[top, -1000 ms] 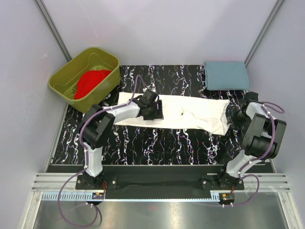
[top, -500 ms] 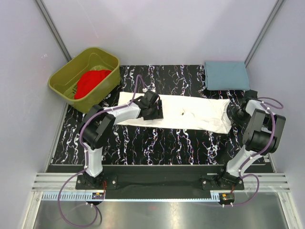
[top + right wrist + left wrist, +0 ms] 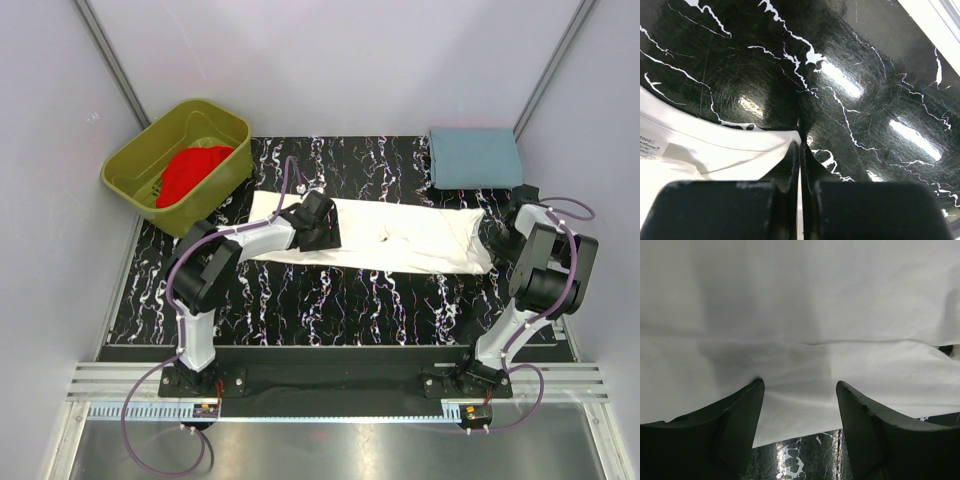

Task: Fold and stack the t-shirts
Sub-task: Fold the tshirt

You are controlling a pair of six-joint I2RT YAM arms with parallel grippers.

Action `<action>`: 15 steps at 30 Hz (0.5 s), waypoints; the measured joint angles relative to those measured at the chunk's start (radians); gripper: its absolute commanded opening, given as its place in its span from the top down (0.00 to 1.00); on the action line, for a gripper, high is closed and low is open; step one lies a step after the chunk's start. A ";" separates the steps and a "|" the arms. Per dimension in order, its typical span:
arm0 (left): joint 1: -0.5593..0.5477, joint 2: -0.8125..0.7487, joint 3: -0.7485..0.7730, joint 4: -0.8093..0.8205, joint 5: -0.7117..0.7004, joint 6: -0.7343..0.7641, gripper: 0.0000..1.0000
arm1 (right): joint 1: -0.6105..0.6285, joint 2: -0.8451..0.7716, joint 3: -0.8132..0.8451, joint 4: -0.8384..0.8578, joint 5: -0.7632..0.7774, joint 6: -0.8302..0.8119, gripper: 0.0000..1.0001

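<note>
At bench [image 3: 330, 300] right edge, right gripper [image 3: 800, 146] now clenched on white shirt [image 3: 400, 240] edge; shirt end shifted rightward. Left gripper [image 3: 800, 390] spread, fingers resting on shirt's left part. Red shirt [image 3: 192, 170] in tub [image 3: 135, 160], far-left corner. Folded blue cloth [image 3: 475, 158], far-right corner. Black marble shows along near edge.

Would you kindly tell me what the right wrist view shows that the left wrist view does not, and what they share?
Right wrist only: the right gripper shut on the ribbed edge of the white t-shirt, with much bare table beyond. Left wrist only: the left gripper open over a crease in the cloth. Both: the white t-shirt and the black marbled table.
</note>
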 measured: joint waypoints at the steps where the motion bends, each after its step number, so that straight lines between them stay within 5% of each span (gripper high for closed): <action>1: 0.000 -0.001 0.000 0.000 -0.001 -0.003 0.32 | 0.001 0.000 0.000 0.000 0.000 0.000 1.00; 4: 0.000 -0.012 -0.011 0.000 0.003 -0.001 0.31 | 0.001 -0.006 -0.007 0.007 -0.003 0.000 0.96; 10: 0.004 -0.034 0.003 -0.098 0.048 0.049 0.25 | -0.001 -0.029 -0.013 -0.021 0.000 0.000 0.68; 15: 0.002 -0.035 0.056 -0.141 0.177 0.105 0.22 | -0.006 -0.105 0.010 -0.063 -0.053 -0.011 0.59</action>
